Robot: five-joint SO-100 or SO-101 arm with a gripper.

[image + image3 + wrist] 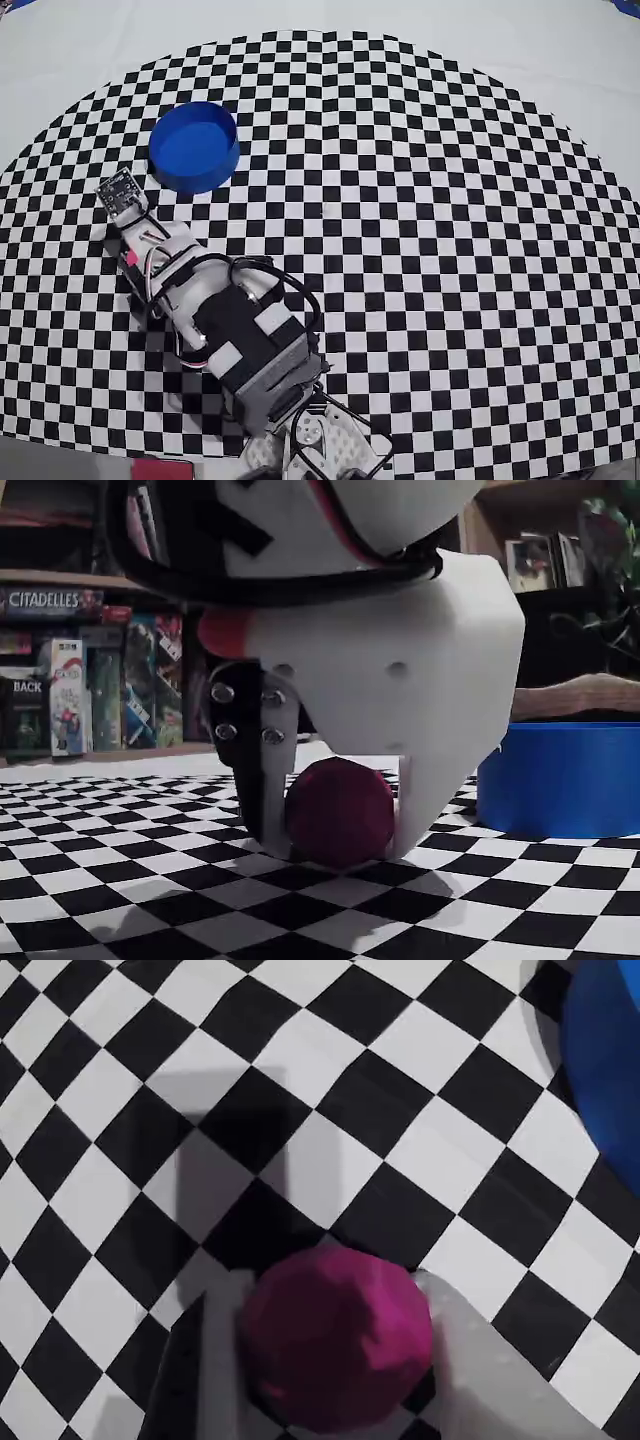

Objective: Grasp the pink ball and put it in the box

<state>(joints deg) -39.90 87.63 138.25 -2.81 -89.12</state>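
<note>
The pink ball [335,1335] sits between my gripper's [330,1282] two white fingers, which press on it from both sides. In the fixed view the ball [338,810] is down at the level of the checkered cloth, held in the gripper [340,845]. The box, a round blue tub [195,178], stands empty just beyond the arm in the overhead view. It also shows at the wrist view's upper right, the box [610,1060], and at the right in the fixed view, the box [560,780]. From overhead the arm [240,320] hides the ball.
A black-and-white checkered cloth [430,250] covers the table with a curved far edge. Shelves with game boxes [70,680] stand behind the table in the fixed view. The arm's base [320,440] is at the near edge.
</note>
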